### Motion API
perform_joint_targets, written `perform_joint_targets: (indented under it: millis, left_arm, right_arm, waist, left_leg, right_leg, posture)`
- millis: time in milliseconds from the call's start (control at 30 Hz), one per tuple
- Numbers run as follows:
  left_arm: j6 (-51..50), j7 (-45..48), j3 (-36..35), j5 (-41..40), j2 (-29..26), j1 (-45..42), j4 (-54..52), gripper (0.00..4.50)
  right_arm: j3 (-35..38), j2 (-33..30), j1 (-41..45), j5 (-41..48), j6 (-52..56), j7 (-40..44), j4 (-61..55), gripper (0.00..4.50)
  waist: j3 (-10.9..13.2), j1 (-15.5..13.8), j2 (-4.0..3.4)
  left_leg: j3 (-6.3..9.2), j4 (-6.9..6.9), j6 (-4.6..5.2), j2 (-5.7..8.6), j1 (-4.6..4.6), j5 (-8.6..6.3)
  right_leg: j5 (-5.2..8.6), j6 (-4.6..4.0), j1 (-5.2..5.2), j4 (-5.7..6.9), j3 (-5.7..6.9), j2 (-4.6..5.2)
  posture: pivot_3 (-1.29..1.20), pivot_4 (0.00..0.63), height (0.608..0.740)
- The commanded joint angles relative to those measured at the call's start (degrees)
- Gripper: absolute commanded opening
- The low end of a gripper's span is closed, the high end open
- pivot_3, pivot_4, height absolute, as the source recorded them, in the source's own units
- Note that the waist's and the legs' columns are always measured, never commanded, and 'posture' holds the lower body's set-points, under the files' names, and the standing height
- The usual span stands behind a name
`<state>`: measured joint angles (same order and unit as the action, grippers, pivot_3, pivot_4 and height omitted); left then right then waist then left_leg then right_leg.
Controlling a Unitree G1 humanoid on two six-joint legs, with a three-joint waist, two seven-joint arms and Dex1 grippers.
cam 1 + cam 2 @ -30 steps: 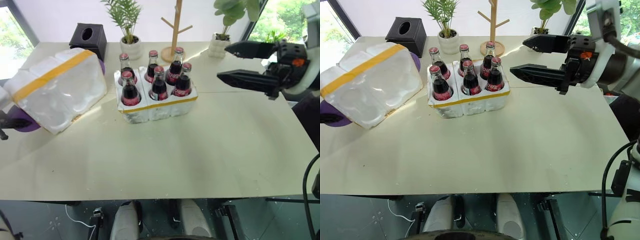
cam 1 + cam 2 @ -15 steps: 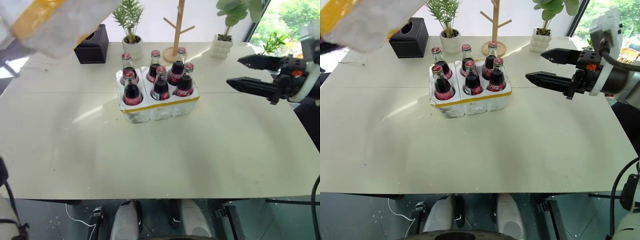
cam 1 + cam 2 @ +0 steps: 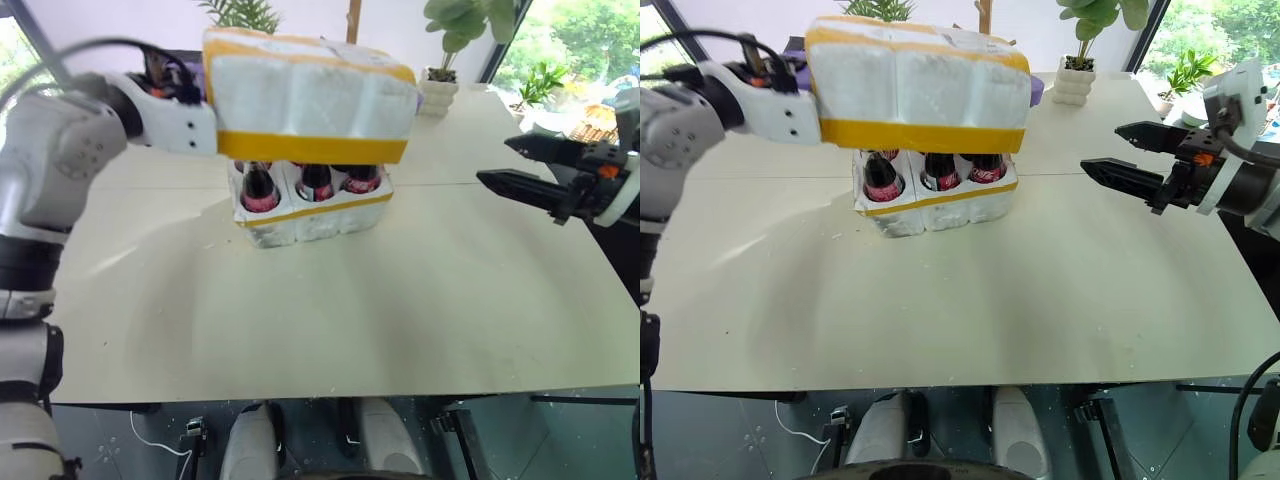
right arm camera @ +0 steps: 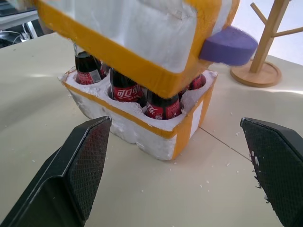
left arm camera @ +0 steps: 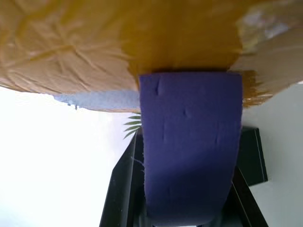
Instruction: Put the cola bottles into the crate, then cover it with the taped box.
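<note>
The taped box (image 3: pixel 917 92) was lying on its side at the left of the counter (image 3: pixel 940 300) a moment ago. Now it has been lifted, turned and carried over, and it hangs in the air just above the crate (image 3: pixel 936 203). The box hides the bottle tops. It has not come down onto the crate yet, and it looks a little tilted.

The cola bottles (image 3: pixel 932 173) all sit in their holes in the crate, near the back middle of the counter. So the first step is done, and the covering step is going on now.

The left pincer (image 3: pixel 205 125) is clamped on the left end of the box, by a purple tab (image 5: pixel 189 142) on the yellow tape. Another purple tab (image 4: pixel 228 45) sticks out of the far end.

The right pincer (image 3: pixel 1118 155) has slid a little farther off to the right. It is spread wide and holds nothing, well apart from the box.

Next, I think the box must be made level and lined up over the crate. Then it should go straight down so no bottle gets bumped.
</note>
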<state>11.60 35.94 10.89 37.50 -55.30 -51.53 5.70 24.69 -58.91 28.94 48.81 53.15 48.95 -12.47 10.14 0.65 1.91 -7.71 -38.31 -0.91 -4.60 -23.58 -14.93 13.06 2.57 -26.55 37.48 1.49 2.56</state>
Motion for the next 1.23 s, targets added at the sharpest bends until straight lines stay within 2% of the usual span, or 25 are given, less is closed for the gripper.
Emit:
perform_joint_targets:
  millis: [33,133,333,400,600,733,800,833,867,900,933,1033,1233]
  left_arm:
    - [-0.3,-1.9,-0.4,5.0,-1.3,1.8,-5.3,0.35]
    - [-0.3,-1.4,-0.8,5.0,-0.8,6.6,-7.7,0.35]
    - [-2.0,-0.5,-2.1,5.1,-1.3,11.5,-8.7,3.19]
    - [-2.6,1.0,-3.6,2.8,-1.7,14.3,-10.1,4.17]
    - [-2.3,1.5,-15.3,-8.4,-2.6,28.5,-17.5,4.17]
    - [-8.4,6.1,-28.0,-24.9,0.9,38.0,-20.5,4.17]
    - [-21.5,12.9,-33.8,-39.2,3.5,41.2,-23.4,4.17]
    - [-34.6,15.2,-37.3,-48.5,4.5,40.2,-24.3,4.17]
    - [-44.5,17.5,-40.5,-57.7,4.4,38.0,-23.5,4.17]
    - [-51.1,18.5,-42.5,-63.5,4.1,36.2,-22.8,4.17]
    - [-57.7,22.6,-43.9,-69.3,1.2,35.3,-21.2,4.17]
    - [-67.0,30.1,-43.9,-77.6,-5.5,33.4,-17.6,4.17]
    - [-60.6,36.2,-36.1,-76.6,-10.7,28.6,-12.0,4.17]
  right_arm:
    - [2.6,0.4,0.3,1.4,-0.7,-0.9,-1.7,4.50]
    - [2.4,0.8,0.8,1.7,-0.8,-1.6,-1.6,4.50]
    - [1.1,1.6,1.6,1.7,-1.3,-2.1,-1.5,4.50]
    - [0.6,1.7,1.8,1.5,-1.5,-2.1,-1.2,4.50]
    - [0.8,1.1,-1.0,0.5,-2.2,-0.8,-1.1,4.50]
    - [2.1,-0.3,-4.6,-1.0,-3.6,1.2,-0.2,4.50]
    - [2.1,-0.7,-5.2,-1.7,-4.2,2.0,0.9,4.50]
    - [1.9,-1.0,-5.1,-1.8,-4.4,2.7,1.6,4.50]
    - [1.5,-1.3,-4.7,-1.7,-4.3,3.5,2.3,4.50]
    - [1.1,-1.5,-4.2,-1.7,-4.4,4.2,2.9,4.50]
    - [0.2,-1.9,-3.3,-1.3,-4.1,5.5,3.8,4.50]
    - [-2.8,-2.9,-0.8,-1.1,-4.0,9.7,5.5,4.50]
    - [-10.6,-2.0,5.4,-4.3,-5.8,14.3,8.4,4.50]
  waist:
    - [0.0,-0.1,0.00]
    - [0.0,0.0,-0.01]
    - [0.0,0.0,-0.01]
    - [0.0,0.0,-0.01]
    - [0.0,0.1,-0.02]
    - [0.0,0.0,-0.03]
    - [0.0,0.0,-0.06]
    - [0.0,0.0,-0.06]
    - [0.0,0.0,-0.05]
    - [0.0,0.0,0.00]
    - [0.0,0.0,0.01]
    - [0.0,0.3,0.00]
    - [-0.1,0.3,-0.10]
  left_leg:
    - [0.00,0.00,0.00,0.00,0.01,0.00]
    - [0.01,0.00,0.01,0.01,0.10,0.00]
    - [0.03,0.01,0.01,0.00,0.13,0.00]
    - [0.03,0.01,0.01,0.00,0.13,0.00]
    - [0.04,0.06,0.01,-0.03,0.16,-0.01]
    - [0.04,0.05,0.01,-0.03,0.18,-0.01]
    - [0.03,0.04,0.01,-0.02,0.19,-0.01]
    - [0.04,0.03,0.01,-0.02,0.20,-0.01]
    - [0.04,0.03,0.01,-0.02,0.20,-0.01]
    - [0.08,0.00,-0.02,-0.02,0.21,0.01]
    - [0.15,-0.03,-0.06,-0.03,0.20,0.04]
    - [0.21,-0.06,-0.09,-0.01,0.24,0.05]
    - [0.19,0.08,-0.08,0.01,0.28,0.04]
  right_leg:
    - [0.00,0.00,0.03,-0.02,0.00,0.00]
    - [0.00,0.00,0.13,-0.05,0.00,0.02]
    - [0.00,0.00,0.14,-0.04,0.01,0.00]
    - [0.00,0.00,0.15,-0.04,0.01,0.01]
    - [0.01,-0.01,0.14,-0.04,-0.01,0.00]
    - [0.01,-0.01,0.19,-0.06,0.01,0.05]
    - [0.01,0.00,0.23,-0.10,0.01,0.08]
    - [0.01,0.00,0.25,-0.10,0.01,0.08]
    - [0.01,0.00,0.26,-0.11,0.02,0.06]
    - [0.02,0.01,0.27,-0.07,0.03,0.06]
    - [0.02,0.02,0.29,-0.06,0.08,0.01]
    - [0.03,0.02,0.34,-0.05,0.12,0.00]
    - [0.05,-0.04,0.31,-0.10,0.11,-0.03]
  posture:
    - [0.00,0.150,0.740]
    - [0.00,0.150,0.740]
    - [0.00,0.150,0.740]
    - [0.00,0.150,0.740]
    - [0.00,0.150,0.740]
    - [0.00,0.150,0.740]
    - [0.00,0.150,0.740]
    - [0.00,0.150,0.740]
    - [0.00,0.150,0.740]
    - [0.00,0.150,0.740]
    - [0.00,0.150,0.740]
    - [0.00,0.150,0.740]
    - [0.00,0.150,0.740]
